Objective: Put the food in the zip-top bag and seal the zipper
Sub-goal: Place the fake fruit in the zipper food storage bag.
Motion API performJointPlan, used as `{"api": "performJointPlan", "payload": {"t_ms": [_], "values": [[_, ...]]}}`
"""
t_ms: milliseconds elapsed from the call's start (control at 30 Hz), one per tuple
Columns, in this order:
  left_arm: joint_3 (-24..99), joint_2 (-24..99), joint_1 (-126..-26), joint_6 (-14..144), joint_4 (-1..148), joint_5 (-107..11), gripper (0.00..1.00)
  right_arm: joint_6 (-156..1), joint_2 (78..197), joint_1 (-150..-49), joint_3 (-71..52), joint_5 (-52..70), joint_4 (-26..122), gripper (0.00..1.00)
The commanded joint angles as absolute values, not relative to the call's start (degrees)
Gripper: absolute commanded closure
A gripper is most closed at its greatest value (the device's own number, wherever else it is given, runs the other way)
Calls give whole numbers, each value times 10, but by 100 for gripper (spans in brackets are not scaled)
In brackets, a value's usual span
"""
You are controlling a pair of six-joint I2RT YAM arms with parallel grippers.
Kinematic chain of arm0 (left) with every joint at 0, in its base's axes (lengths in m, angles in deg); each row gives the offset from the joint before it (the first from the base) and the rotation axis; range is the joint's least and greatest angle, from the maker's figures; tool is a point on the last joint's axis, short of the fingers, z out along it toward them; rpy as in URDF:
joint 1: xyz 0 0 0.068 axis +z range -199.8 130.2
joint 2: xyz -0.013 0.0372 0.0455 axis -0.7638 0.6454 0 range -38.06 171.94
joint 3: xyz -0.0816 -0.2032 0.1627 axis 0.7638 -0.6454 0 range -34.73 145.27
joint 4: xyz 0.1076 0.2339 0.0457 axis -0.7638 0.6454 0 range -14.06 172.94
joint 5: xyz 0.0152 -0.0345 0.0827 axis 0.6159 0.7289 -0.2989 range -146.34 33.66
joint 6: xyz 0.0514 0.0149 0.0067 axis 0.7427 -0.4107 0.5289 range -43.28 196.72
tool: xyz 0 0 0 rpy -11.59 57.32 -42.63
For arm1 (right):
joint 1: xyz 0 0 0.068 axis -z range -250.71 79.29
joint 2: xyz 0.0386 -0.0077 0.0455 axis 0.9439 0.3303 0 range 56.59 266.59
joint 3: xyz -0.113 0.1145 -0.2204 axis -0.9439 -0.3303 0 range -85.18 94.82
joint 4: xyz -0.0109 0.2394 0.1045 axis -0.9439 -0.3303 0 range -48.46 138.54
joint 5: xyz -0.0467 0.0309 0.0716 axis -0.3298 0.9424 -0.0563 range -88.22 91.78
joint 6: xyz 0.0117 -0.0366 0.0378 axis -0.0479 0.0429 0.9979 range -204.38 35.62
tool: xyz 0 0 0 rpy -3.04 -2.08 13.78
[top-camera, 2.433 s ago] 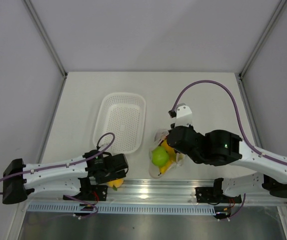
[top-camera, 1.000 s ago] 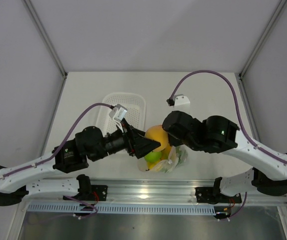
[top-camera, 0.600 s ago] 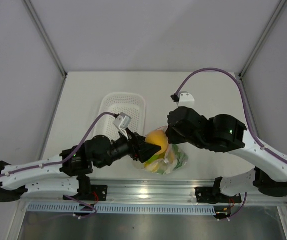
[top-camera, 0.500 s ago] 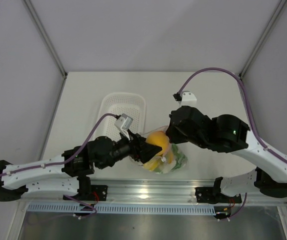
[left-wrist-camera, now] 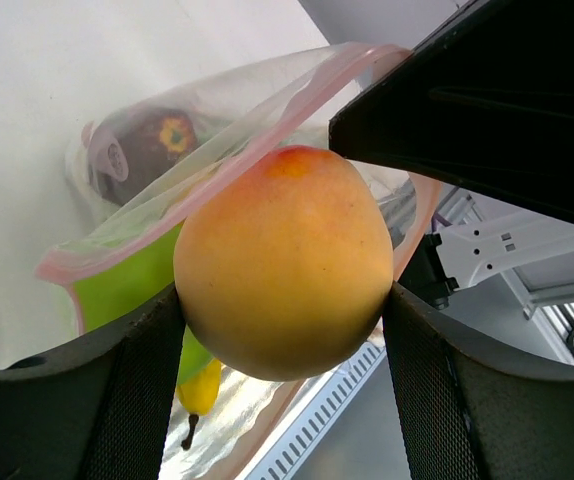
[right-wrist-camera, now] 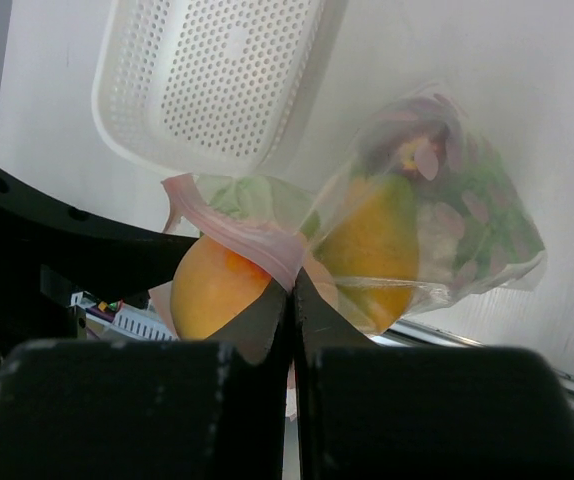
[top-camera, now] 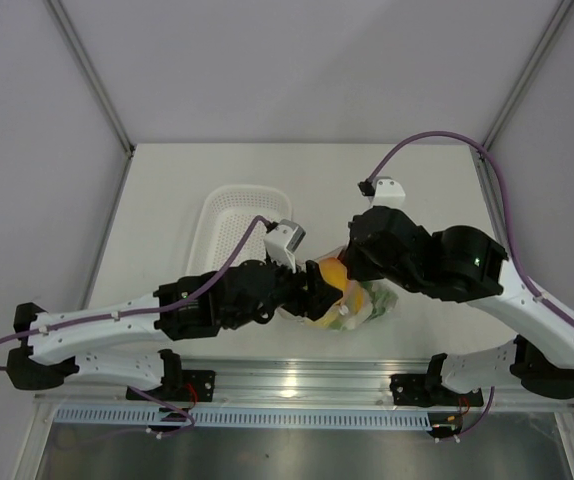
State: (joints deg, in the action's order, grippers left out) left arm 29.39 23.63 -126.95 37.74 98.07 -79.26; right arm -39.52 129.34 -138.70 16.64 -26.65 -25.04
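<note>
At bag [left-wrist-camera: 235, 112] mouth, left claw [left-wrist-camera: 282, 335] clamps orange-yellow fruit [left-wrist-camera: 285, 255].

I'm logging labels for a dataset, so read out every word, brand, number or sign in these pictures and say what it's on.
No readable text in any view.
zip-top bag: only a patch of pink dots, no lettering.
dark red apple: a yellow flower-like mark, not a letter.
white basket and orange-yellow fruit: no writing on either.
</note>
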Motion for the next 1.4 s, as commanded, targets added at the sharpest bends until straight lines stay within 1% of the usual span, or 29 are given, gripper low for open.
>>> {"api": "performJointPlan", "payload": {"t_ms": [0,33,100,133,233,300,400,433,500,533,567,600,667,700,733,967,1133,1167,1200,1233,1300,1333,1367], "values": [[325,257,-1271,395,1002,-799,73,-375,1266,-1387,179,-238,-171,100],[328,258,-1271,395,1007,-803,59,-376,1265,-1387,180,-237,-172,100],[338,265,-1271,394,1026,-811,42,-376,1262,-1380,181,-235,-173,100],[342,268,-1271,395,1033,-817,38,-378,1262,-1380,180,-234,-173,100],[358,278,-1271,407,1056,-824,30,-378,1260,-1374,177,-230,-172,100],[374,287,-1271,414,1069,-832,30,-378,1258,-1370,176,-227,-169,100],[387,296,-1271,427,1086,-840,37,-380,1258,-1362,182,-219,-166,100],[386,299,-1271,431,1087,-839,46,-380,1258,-1360,185,-217,-165,100],[382,300,-1271,435,1085,-829,58,-382,1260,-1354,195,-215,-167,100],[379,301,-1271,438,1082,-824,70,-383,1262,-1352,198,-215,-166,100],[380,300,-1271,441,1081,-821,73,-384,1262,-1351,198,-213,-168,100],[369,300,-1271,454,1079,-810,79,-387,1261,-1345,198,-212,-168,100],[364,300,-1271,470,1072,-791,85,-389,1261,-1338,197,-207,-168,100],[362,301,-1271,484,1072,-769,94,-395,1261,-1337,196,-207,-168,100],[366,303,-1271,491,1073,-760,99,-399,1261,-1335,196,-207,-167,100],[431,342,-1269,533,1128,-684,99,-478,1272,-1335,201,-206,-171,100],[431,367,-1262,538,1106,-638,100,-505,1266,-1334,204,-205,-158,100],[431,371,-1261,538,1102,-637,98,-501,1266,-1333,208,-208,-161,100],[433,379,-1259,533,1104,-642,70,-500,1267,-1331,212,-210,-162,100],[431,378,-1259,526,1106,-668,52,-498,1269,-1331,219,-210,-165,100],[414,354,-1259,504,1103,-699,29,-492,1274,-1331,227,-212,-176,100],[399,340,-1260,499,1093,-713,22,-490,1275,-1331,230,-217,-181,100],[391,324,-1259,492,1086,-734,9,-486,1274,-1331,228,-219,-185,100]]}}
